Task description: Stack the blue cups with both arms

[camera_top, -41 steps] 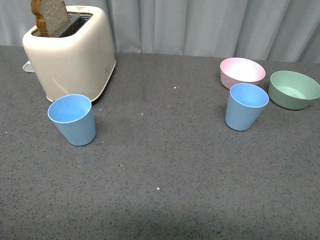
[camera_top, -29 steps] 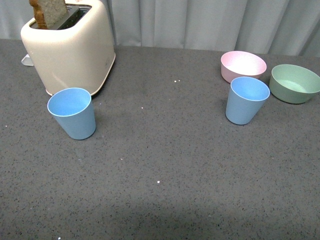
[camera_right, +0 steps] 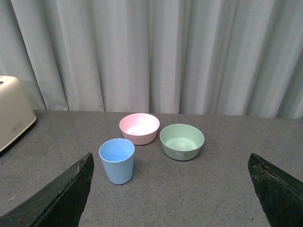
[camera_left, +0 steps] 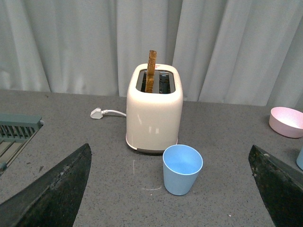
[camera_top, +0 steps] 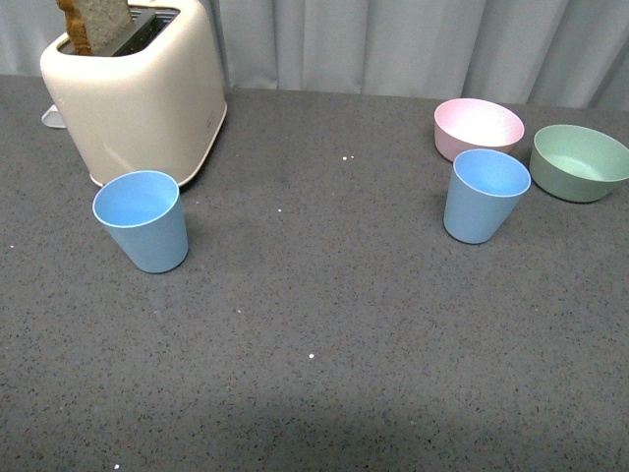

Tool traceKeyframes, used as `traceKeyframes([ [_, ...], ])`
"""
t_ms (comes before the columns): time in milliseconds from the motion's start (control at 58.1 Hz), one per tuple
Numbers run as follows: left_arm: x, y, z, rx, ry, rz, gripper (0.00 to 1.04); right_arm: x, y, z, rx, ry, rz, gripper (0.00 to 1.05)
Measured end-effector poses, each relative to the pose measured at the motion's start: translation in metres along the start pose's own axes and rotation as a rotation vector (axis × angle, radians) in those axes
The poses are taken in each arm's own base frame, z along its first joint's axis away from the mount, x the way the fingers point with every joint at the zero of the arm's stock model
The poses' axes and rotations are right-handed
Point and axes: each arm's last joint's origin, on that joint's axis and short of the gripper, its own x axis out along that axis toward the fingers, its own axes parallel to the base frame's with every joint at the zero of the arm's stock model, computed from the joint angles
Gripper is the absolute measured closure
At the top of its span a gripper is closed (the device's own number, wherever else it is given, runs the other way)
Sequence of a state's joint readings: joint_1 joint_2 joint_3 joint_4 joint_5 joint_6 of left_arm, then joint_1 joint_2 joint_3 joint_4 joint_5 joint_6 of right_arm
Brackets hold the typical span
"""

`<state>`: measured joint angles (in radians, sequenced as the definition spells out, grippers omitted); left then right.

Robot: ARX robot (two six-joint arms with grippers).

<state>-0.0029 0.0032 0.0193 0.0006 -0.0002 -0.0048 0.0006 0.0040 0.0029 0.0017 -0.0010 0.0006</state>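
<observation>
Two light blue cups stand upright and apart on the grey table. The left cup [camera_top: 143, 220] stands just in front of the toaster; it also shows in the left wrist view [camera_left: 182, 169]. The right cup [camera_top: 483, 195] stands in front of the pink bowl; it also shows in the right wrist view [camera_right: 117, 160]. Neither arm shows in the front view. My left gripper [camera_left: 173, 196] is open and empty, well short of the left cup. My right gripper [camera_right: 173, 194] is open and empty, with the right cup ahead, nearer one finger.
A cream toaster [camera_top: 135, 90] holding a slice of bread [camera_top: 95, 22] stands at the back left, its plug [camera_left: 96, 113] lying on the table. A pink bowl [camera_top: 478, 129] and a green bowl [camera_top: 578, 162] stand at the back right. A grey-green rack [camera_left: 16, 132] shows in the left wrist view.
The front view has shifted slightly, so everything sits a little higher in the picture. The cups, bowls and toaster have not moved on the table.
</observation>
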Motion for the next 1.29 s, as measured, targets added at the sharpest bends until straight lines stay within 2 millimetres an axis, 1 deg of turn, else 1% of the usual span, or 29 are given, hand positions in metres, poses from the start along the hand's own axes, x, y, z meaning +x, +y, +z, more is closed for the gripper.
traceKeyframes([
  [258,0.000,0.000,0.000,0.000,0.002,0.007,0.07,0.000,0.000,0.000,0.000,0.000,0.000,0.10],
  [327,0.002,0.000,-0.005,-0.055,0.155,0.181,0.07,0.000,0.000,0.000,0.000,0.000,0.000,0.10],
  [379,0.006,0.001,-0.010,-0.070,0.210,0.252,0.07,0.000,0.000,0.000,0.000,0.000,0.000,0.10],
  [465,0.014,0.002,-0.013,-0.112,0.246,0.275,0.07,0.000,0.000,0.000,0.000,0.000,0.000,0.10],
  [517,0.026,0.003,-0.011,-0.167,0.256,0.278,0.07,0.000,0.000,0.000,0.000,0.000,0.000,0.10],
  [568,0.045,0.002,-0.007,-0.218,0.284,0.257,0.07,0.000,0.000,0.000,0.000,0.000,0.000,0.10],
  [603,0.052,0.002,-0.006,-0.231,0.299,0.246,0.07,0.000,0.000,0.000,0.000,0.000,0.000,0.10],
  [672,0.080,0.001,-0.007,-0.279,0.363,0.232,0.07,0.000,0.000,0.000,0.000,0.000,0.000,0.10],
  [689,0.084,0.001,-0.007,-0.282,0.377,0.231,0.07,0.000,0.000,0.000,0.000,0.000,0.000,0.10],
  [740,0.113,-0.001,-0.015,-0.327,0.487,0.220,0.07,0.000,0.000,0.000,0.000,0.000,0.000,0.10],
  [775,0.128,-0.002,-0.018,-0.342,0.530,0.226,0.07,0.000,0.000,0.000,0.000,0.000,0.000,0.10],
  [792,0.131,-0.002,-0.020,-0.347,0.542,0.225,0.07,0.000,0.000,0.000,0.000,0.000,0.000,0.10],
  [827,0.148,-0.002,-0.024,-0.364,0.588,0.231,0.07,0.000,0.000,0.000,0.000,0.000,0.000,0.10],
  [861,0.157,-0.003,-0.027,-0.369,0.619,0.239,0.07,0.000,0.000,0.000,0.000,0.000,0.000,0.10],
  [878,0.165,-0.003,-0.029,-0.382,0.650,0.250,0.07,0.000,0.000,0.000,0.000,0.000,0.000,0.10],
  [895,0.167,-0.003,-0.030,-0.383,0.657,0.251,0.07,0.000,0.000,0.000,0.000,0.000,0.000,0.10],
  [947,0.184,-0.004,-0.035,-0.398,0.699,0.258,0.07,0.000,0.000,0.000,0.000,0.000,0.000,0.10],
  [1068,0.209,-0.008,-0.041,-0.409,0.756,0.259,0.07,0.000,0.000,0.000,0.000,0.000,0.000,0.10],
  [1223,0.229,-0.014,-0.048,-0.421,0.824,0.238,0.07,0.000,0.000,0.000,0.000,0.000,0.000,0.10],
  [1292,0.235,-0.016,-0.052,-0.419,0.855,0.236,0.07,0.000,0.000,0.000,0.000,0.000,0.000,0.10],
])
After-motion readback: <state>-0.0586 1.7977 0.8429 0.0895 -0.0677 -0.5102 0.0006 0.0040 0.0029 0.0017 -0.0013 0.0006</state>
